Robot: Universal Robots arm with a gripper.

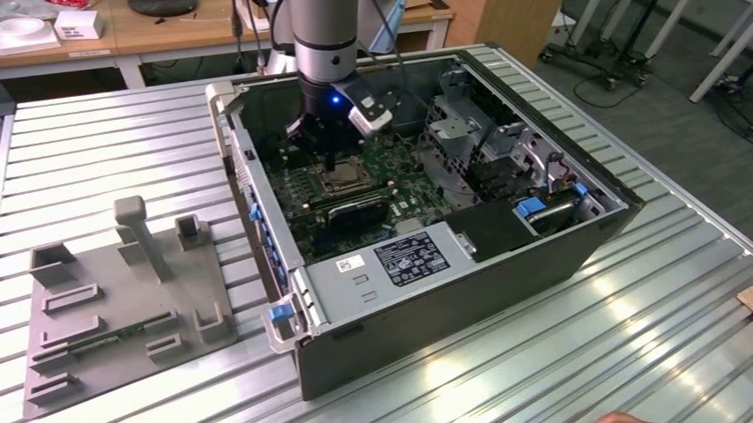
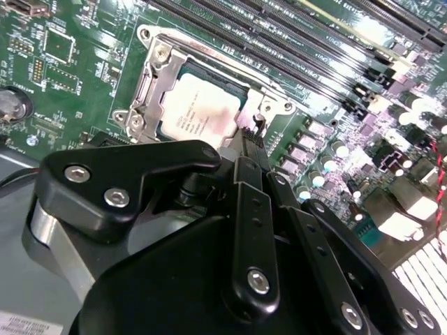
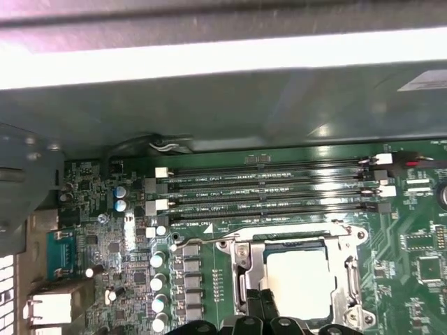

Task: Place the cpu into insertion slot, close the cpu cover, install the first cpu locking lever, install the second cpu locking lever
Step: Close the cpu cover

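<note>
Pale-grey cpu lies seated in insertion slot, cpu cover lowered around it. Closed, empty fingers of gripper hover at the cover's edge. Both locking steps judged outstanding.

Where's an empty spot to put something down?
The bare ribbed table on the exterior view's right of the computer case, and beyond the grey holder. Inside the case it's crowded around the hand.

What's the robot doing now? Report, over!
Gripper low at insertion slot edge. Cpu seated inside, cpu cover down around it. Nothing blocking.
</note>
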